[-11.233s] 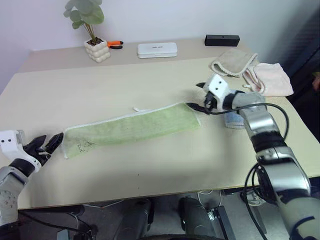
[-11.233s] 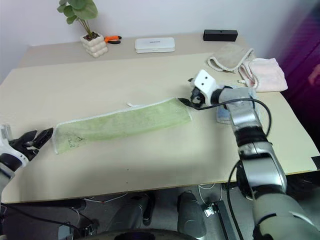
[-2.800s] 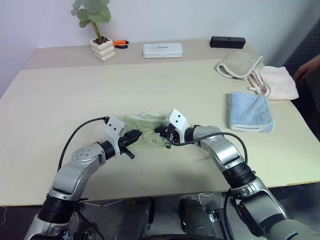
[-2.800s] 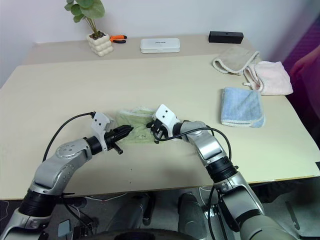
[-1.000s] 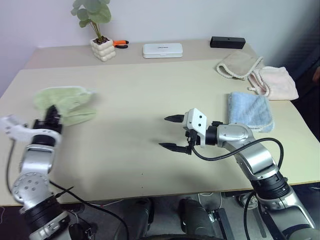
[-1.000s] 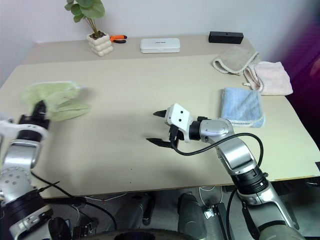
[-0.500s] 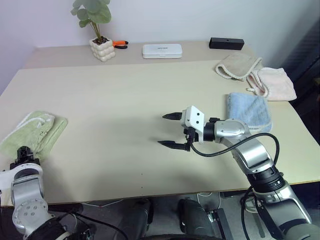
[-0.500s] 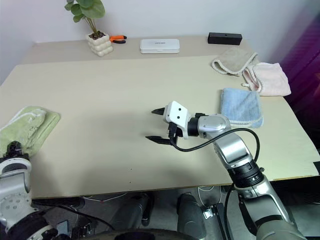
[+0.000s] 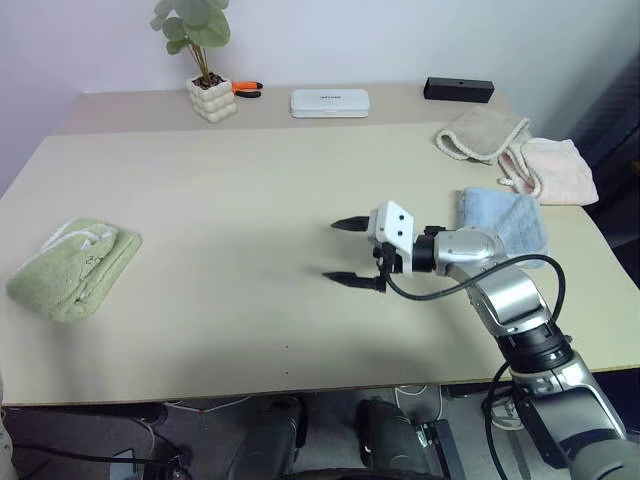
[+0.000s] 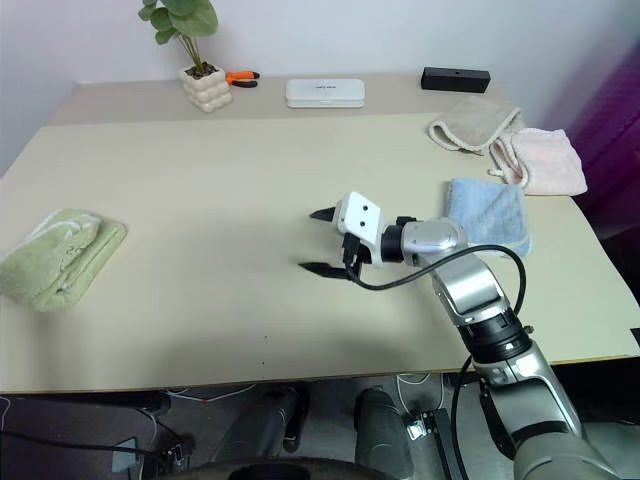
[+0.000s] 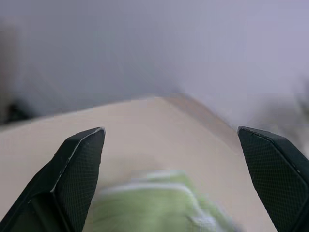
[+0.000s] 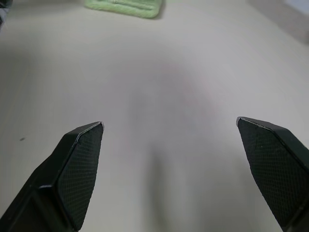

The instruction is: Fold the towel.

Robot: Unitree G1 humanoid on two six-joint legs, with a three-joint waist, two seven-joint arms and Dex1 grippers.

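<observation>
While the light green fluffy terry towel (image 9: 72, 268) lies folded near the beige bench's (image 9: 230, 180) left edge, the right gripper (image 9: 346, 251) hovers mid-bench, jaws spread wide and empty. Jaws of the left gripper (image 11: 174, 179) are parted too, gripping nothing.

Our two grippers stand open, neither holding anything.

Our right arm reaches out from the right, forearm bent inward, and its right gripper (image 9: 348, 251) points toward our left, well above the surface, with the two black fingers (image 9: 349, 224) spread wide apart. In the wrist view our left gripper (image 11: 174, 179) shows both fingers splayed to the frame's edges, nothing between them.
</observation>
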